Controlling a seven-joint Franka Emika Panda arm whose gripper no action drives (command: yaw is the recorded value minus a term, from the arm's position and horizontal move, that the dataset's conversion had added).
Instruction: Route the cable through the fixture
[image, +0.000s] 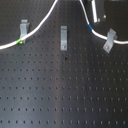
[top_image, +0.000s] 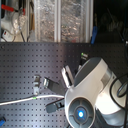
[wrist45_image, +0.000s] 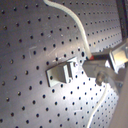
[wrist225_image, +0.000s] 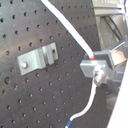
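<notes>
- On the black perforated bench (image: 65, 95), the fixture (image: 63, 38) stands upright mid-row in the first exterior view, with no cable in it.
- The cable (image: 47, 20) arcs above it, its green band at the first exterior view's left clip (image: 23, 29).
- The end effector (wrist225_image: 95, 64) is closed on the cable in both wrist views.
- No writing is legible.
</notes>
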